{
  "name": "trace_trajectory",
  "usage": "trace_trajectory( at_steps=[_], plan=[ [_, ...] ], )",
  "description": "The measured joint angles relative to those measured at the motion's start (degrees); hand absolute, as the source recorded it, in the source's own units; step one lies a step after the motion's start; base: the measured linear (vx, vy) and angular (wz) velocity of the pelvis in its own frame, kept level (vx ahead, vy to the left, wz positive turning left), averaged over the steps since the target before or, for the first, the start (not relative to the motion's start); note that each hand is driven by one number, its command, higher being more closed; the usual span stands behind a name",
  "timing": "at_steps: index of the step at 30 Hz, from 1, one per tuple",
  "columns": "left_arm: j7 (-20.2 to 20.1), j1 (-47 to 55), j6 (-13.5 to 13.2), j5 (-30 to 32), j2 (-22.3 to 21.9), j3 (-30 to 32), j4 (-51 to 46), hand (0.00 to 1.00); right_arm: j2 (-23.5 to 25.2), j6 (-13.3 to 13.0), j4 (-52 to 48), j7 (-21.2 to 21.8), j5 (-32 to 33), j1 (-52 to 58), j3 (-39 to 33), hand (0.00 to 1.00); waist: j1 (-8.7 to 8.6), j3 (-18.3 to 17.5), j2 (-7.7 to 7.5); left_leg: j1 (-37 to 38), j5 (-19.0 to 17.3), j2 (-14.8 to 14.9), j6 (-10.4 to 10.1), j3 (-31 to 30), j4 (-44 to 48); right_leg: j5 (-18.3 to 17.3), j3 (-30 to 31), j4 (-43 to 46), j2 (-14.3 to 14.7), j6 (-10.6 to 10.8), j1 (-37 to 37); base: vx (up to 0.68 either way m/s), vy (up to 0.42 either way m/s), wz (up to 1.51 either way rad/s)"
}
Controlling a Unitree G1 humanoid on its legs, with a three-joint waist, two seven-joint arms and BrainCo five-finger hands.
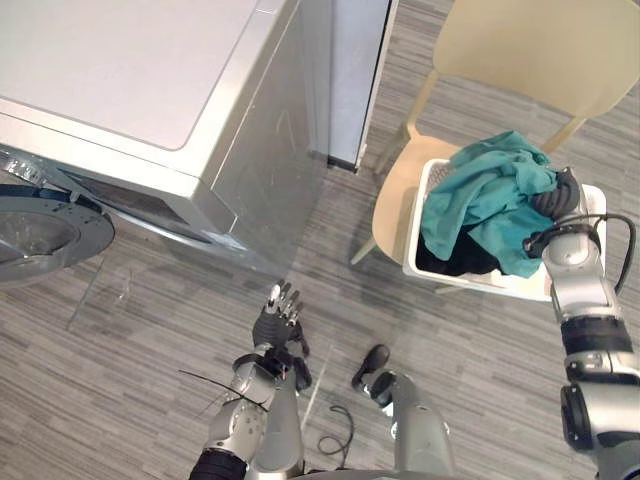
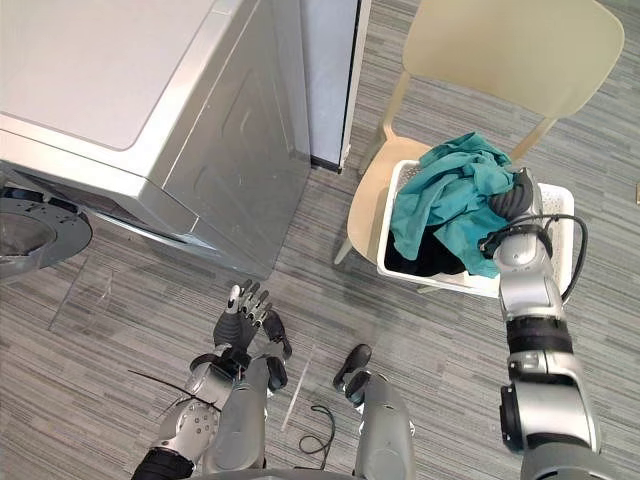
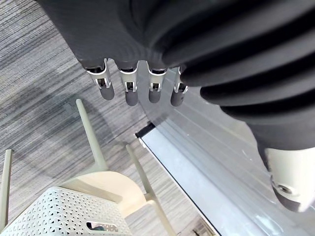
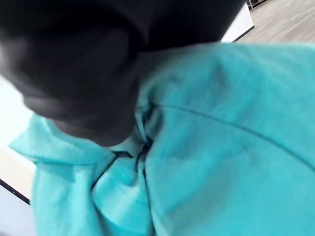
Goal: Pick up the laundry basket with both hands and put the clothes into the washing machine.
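Laundry basket lengthwise across chair seat, seemingly level

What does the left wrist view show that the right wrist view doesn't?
Left wrist view: the left hand with straight fingers, the legs of the cream chair, the white perforated laundry basket on its seat, and the side of the washing machine. Right wrist view: the teal garment up close, beneath the dark cover of the right hand. Both: striped grey floor.
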Motion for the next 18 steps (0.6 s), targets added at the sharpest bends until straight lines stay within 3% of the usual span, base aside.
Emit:
trace_trajectory(
  at_steps=[7, 14, 18],
  plan=[
    [0.0, 0.51, 1.03, 2.32, -0.93, 0.68, -0.02, 0.0, 2.58, 1.26, -10.19, -0.75, -2.23, 4.87, -7.07, 1.0, 0.0, -1.08, -0.18, 0.59, -1.88, -0.28, 0.39, -0.28, 2.12, 0.94, -0.45, -1.26, -0.4, -0.02, 2.36, 0.09, -0.004, 0.03],
    [-0.02, 1.07, 1.66, 4.66, -0.68, 0.38, -0.02, 0.0, 2.89, 1.35, -12.43, -1.39, -2.09, 7.71, -11.36, 1.0, -0.04, -3.04, -0.32, 1.91, -2.02, -1.32, -0.36, -0.5, 0.07, 0.2, 0.03, -2.14, -0.42, 1.1, 2.9, 0.03, -0.004, 0.0],
    [-0.62, 3.27, 2.04, 5.77, -0.35, -0.29, 0.04, 0.0, 2.05, 1.42, -14.75, -2.98, -2.03, 8.06, -13.44, 1.0, -1.64, -4.22, -0.51, 3.6, -1.69, -2.38, -0.21, -0.51, -0.98, 0.57, 0.68, -2.62, -0.88, 1.12, 4.02, 0.08, -0.001, -0.03]
  ],
)
